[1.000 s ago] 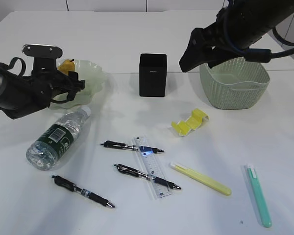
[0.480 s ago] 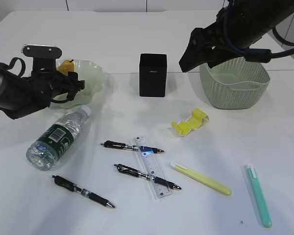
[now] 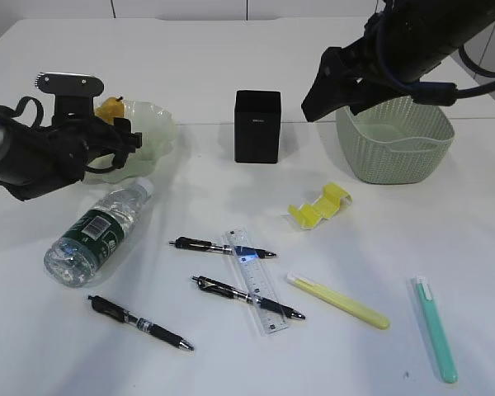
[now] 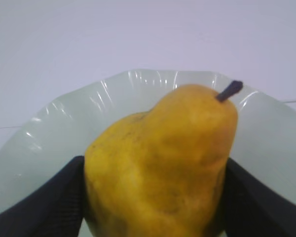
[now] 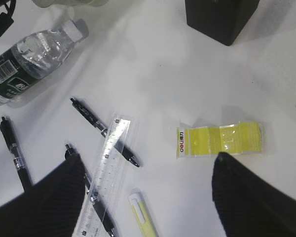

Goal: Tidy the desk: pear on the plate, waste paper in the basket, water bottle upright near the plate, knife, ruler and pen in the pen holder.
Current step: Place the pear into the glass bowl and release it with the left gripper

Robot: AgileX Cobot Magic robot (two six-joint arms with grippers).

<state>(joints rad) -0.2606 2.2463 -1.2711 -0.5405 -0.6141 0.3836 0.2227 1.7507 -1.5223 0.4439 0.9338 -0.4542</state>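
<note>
My left hand (image 4: 153, 197) is closed around the pear (image 4: 160, 163), both fingers pressed to its sides, with the plate (image 4: 64, 123) directly behind and below it; I judge the fruit is over the plate but not yet let go. My right hand (image 5: 148, 197) is spread wide and empty, hanging above the yellow waste paper (image 5: 219, 140), which lies just ahead of its fingertips. Everything else looks undone: the water bottle (image 3: 95, 233) lies on its side on the table (image 3: 190, 66) below my left hand, the ruler (image 3: 256, 280), pens and knives are scattered, and the pen holder (image 3: 257, 126) and basket (image 3: 394, 139) wait. The paper's wrapper carries red lettering, too small to read; the bottle's green label is illegible.
</note>
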